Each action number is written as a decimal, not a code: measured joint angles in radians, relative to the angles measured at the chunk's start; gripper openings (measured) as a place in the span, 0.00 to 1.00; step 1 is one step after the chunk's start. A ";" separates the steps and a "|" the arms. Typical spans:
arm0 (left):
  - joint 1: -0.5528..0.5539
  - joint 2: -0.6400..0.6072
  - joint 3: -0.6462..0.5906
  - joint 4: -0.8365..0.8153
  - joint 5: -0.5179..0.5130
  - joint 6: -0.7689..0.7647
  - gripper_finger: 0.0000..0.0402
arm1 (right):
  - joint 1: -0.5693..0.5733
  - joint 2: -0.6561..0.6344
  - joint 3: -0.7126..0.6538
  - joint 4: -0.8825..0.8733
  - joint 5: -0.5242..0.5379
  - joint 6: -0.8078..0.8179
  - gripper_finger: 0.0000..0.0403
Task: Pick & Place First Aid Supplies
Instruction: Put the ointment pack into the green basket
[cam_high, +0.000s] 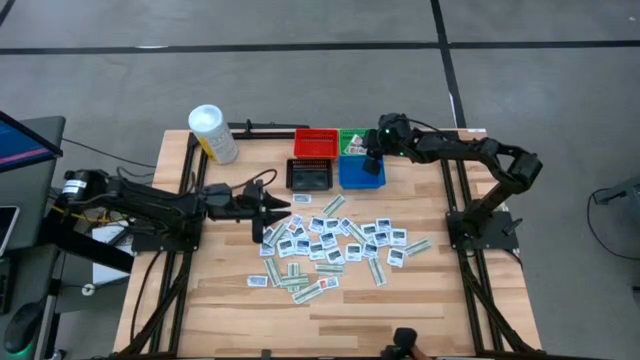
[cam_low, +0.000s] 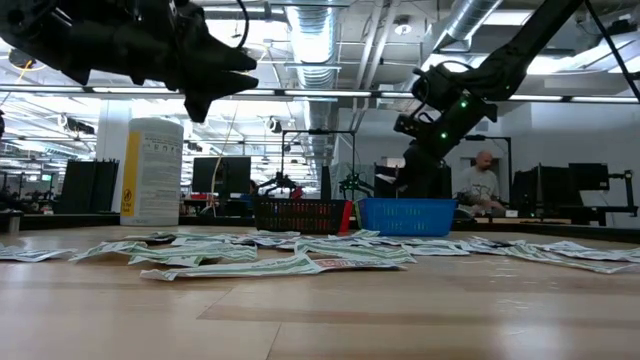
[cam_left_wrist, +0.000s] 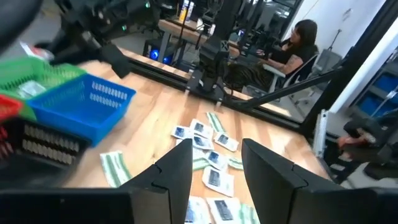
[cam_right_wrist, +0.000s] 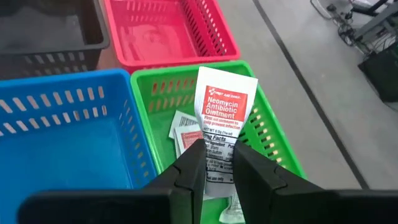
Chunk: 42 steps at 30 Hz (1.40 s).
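The first aid supplies (cam_high: 330, 245) lie scattered flat on the wooden table's middle; they also show in the low view (cam_low: 280, 262) and the left wrist view (cam_left_wrist: 200, 129). My left gripper (cam_high: 275, 207) (cam_left_wrist: 217, 155) hovers open just left of the pile, with nothing between its fingers. My right gripper (cam_high: 370, 155) (cam_right_wrist: 217, 158) hangs over the green bin (cam_right_wrist: 273, 143), shut on a white ointment packet (cam_right_wrist: 221, 106) with a red label. A few other packets (cam_right_wrist: 183, 134) lie on the green bin's floor. My right gripper pinches the ointment packet by its lower printed end (cam_right_wrist: 217, 146) between the two fingers (cam_right_wrist: 193, 165). The fingers come slanting down from the table's right side. The packet sticks out past the fingertips, flat and lifted clear above the green bin.
Four small bins stand at the far middle: red (cam_high: 315, 142), green (cam_high: 352, 135), black (cam_high: 310, 175), blue (cam_high: 360, 175). A white tub with a yellow label (cam_high: 212, 133) stands at the far left. Bare wood lies near the table's near edge. A person (cam_left_wrist: 298, 43) sits beyond the table.
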 joint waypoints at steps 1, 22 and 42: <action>0.004 -0.001 0.000 0.002 0.000 0.020 0.35 | -0.002 0.000 0.000 -0.004 0.000 0.005 0.17; 0.027 -0.248 -0.001 -0.392 -0.039 0.019 0.35 | 0.025 0.000 0.000 -0.019 0.027 0.061 0.30; 0.029 -0.258 -0.001 -0.398 -0.029 -0.071 0.35 | 0.184 -0.328 -0.001 -0.018 0.134 0.156 0.53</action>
